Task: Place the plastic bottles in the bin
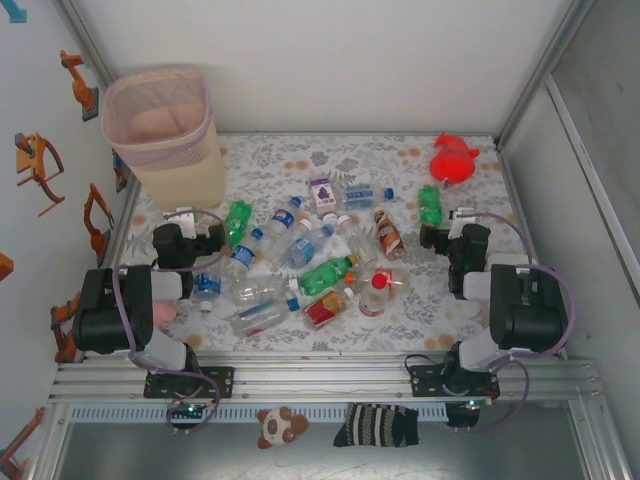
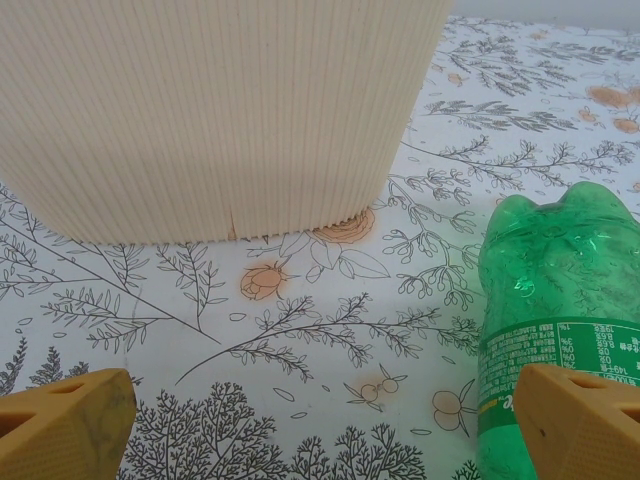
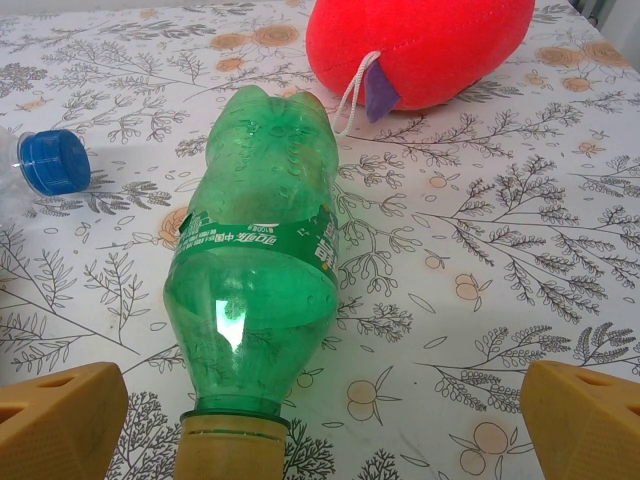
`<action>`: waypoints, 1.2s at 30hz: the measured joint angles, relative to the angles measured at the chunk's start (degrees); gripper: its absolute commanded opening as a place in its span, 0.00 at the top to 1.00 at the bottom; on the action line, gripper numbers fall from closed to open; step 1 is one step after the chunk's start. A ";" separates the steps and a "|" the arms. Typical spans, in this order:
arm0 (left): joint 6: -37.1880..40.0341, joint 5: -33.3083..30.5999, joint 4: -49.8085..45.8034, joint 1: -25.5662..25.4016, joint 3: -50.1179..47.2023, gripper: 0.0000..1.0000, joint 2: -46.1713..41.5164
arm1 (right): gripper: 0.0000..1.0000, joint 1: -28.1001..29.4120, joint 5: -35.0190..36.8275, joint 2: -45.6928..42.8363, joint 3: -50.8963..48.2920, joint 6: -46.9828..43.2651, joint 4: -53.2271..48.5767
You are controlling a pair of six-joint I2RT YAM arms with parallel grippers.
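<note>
Many bottles point(image 1: 300, 262) lie scattered across the middle of the flowered table point(image 1: 420, 322). The bin point(image 1: 180, 172), lined with a pinkish bag, stands at the far left corner. Our left gripper point(image 2: 322, 425) hangs low just in front of the bin's ribbed wall, its fingers spread wide with nothing between them. A green bottle point(image 2: 560, 300) lies on its side just beside the right finger, base pointing away from us. Our right gripper point(image 3: 320, 420) is likewise spread wide and grips nothing. A second green bottle point(image 3: 262, 250) lies straight ahead of it, yellow cap nearest us between the fingertips, base toward the red plush toy point(image 3: 420, 45).
</note>
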 measured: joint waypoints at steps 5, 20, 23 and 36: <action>0.04 0.00 -1.27 0.00 0.70 0.03 -0.31 | 0.01 0.00 -1.36 -0.13 0.20 -0.22 -0.59; -0.66 -4.00 -20.83 -1.62 10.03 0.03 -10.25 | 0.07 0.00 -2.21 -5.46 6.73 0.00 -14.56; -2.19 -5.44 -29.59 -2.01 14.69 0.03 -11.72 | 0.08 0.00 -2.38 -6.73 9.75 0.07 -19.67; -9.44 -6.86 -67.38 -3.10 24.81 0.04 -20.35 | 0.05 0.68 -2.73 -15.39 19.17 6.27 -42.64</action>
